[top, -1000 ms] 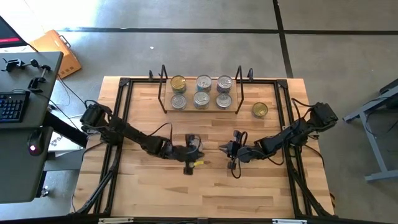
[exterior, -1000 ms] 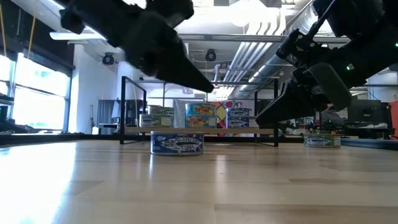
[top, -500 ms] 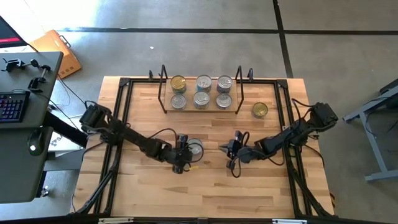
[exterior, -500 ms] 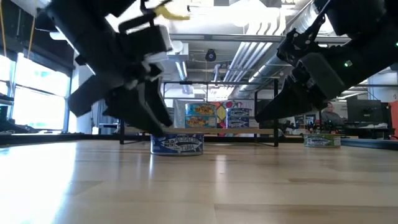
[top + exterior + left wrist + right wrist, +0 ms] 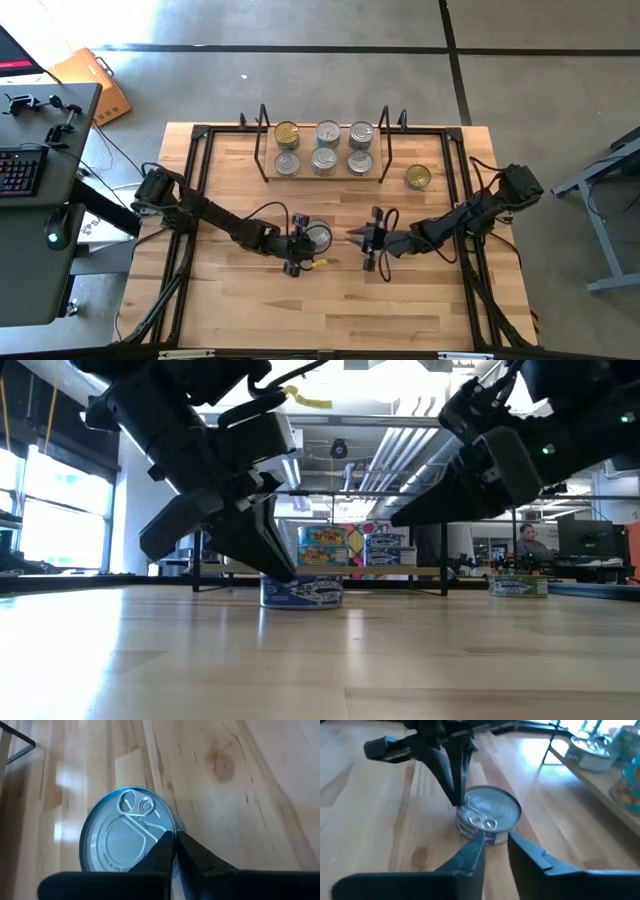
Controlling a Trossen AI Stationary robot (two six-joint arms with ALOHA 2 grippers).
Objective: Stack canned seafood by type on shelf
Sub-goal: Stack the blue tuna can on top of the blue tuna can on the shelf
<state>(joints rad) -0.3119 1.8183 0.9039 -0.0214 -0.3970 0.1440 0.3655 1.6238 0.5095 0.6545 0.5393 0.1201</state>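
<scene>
Left hand (image 5: 174, 851): our fingers pinched together, holding nothing, tips at the tin (image 5: 318, 236) mid-tabletop (image 5: 240, 300).
Right hand (image 5: 493, 845): slightly parted, empty, near the tin.
Risk: we judge our closed tips could shove the tin instead of gripping.

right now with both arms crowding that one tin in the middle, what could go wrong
1. The left tool is shut beside the silver-topped tin, not around it; a nudge might slide the tin instead of gripping it.
2. The right tool points at the same tin from the opposite side, so the two could collide.
3. The shelf is already crowded, so placing risks bumping tins.
</scene>
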